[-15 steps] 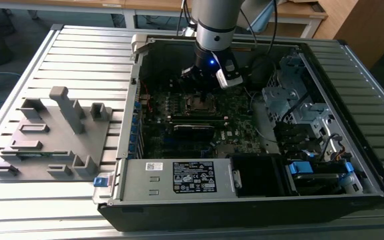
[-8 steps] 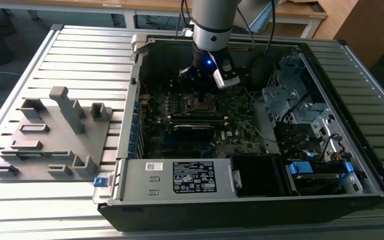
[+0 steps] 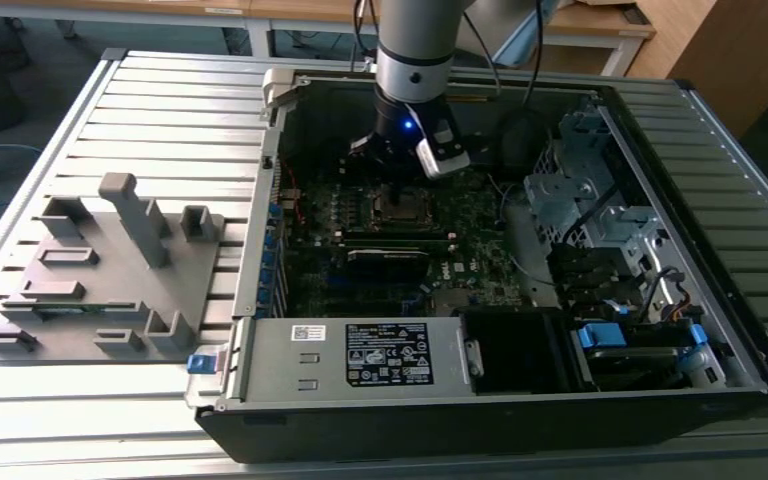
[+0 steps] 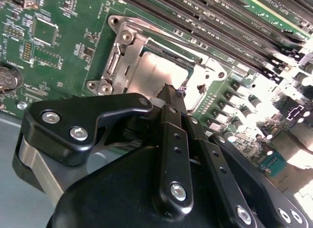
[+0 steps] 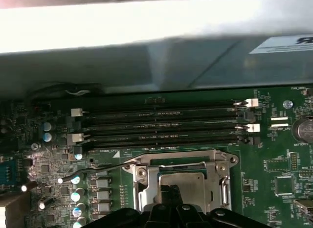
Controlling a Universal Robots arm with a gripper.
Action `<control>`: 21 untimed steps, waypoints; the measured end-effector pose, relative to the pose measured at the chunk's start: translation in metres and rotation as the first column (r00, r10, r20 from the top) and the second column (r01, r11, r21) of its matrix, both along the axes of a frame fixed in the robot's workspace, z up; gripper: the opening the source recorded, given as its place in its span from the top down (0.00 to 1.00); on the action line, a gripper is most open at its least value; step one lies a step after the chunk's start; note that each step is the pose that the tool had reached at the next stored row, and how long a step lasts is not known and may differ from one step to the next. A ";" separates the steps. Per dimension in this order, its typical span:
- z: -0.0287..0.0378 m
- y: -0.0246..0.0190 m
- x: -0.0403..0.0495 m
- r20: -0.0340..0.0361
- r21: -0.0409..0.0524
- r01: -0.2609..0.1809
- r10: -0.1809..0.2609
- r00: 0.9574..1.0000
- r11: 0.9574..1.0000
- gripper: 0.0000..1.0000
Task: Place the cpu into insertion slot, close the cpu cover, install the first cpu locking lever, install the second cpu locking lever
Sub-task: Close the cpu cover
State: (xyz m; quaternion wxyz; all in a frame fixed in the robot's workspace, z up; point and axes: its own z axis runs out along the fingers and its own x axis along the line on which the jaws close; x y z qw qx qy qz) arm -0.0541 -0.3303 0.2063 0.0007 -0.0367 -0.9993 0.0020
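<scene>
My gripper (image 3: 404, 170) hangs over the dark green motherboard inside the open computer case. In the second wrist view its black fingers (image 4: 168, 120) meet at a point, shut with nothing visible between them, and the gripper (image 4: 171, 91) touches or hovers just over one edge of the socket. The cpu (image 4: 154, 71) shows its dull silver top in the insertion slot (image 3: 398, 205). The cpu cover (image 4: 117, 61), a silvery frame, lies around the chip. In the first wrist view the cpu (image 5: 190, 181) sits inside the cpu cover (image 5: 143, 184), and a thin wire lever (image 5: 105, 167) runs out sideways from the socket.
Long black memory slots (image 5: 161, 125) run beside the socket. A power supply box (image 3: 357, 355) fills the case's near side, and a drive cage (image 3: 584, 190) stands at the exterior view's right. A grey fixture block (image 3: 104, 270) lies outside the case at the exterior view's left.
</scene>
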 end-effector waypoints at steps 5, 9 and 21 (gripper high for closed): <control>-0.0013 0.0000 -0.0053 0.001 0.000 0.000 0.000 1.000 1.000 0.90; -0.0023 0.0000 -0.0085 0.002 0.000 0.000 0.000 1.000 1.000 0.90; -0.0037 0.0000 -0.0135 0.004 0.000 0.000 0.000 1.000 1.000 0.90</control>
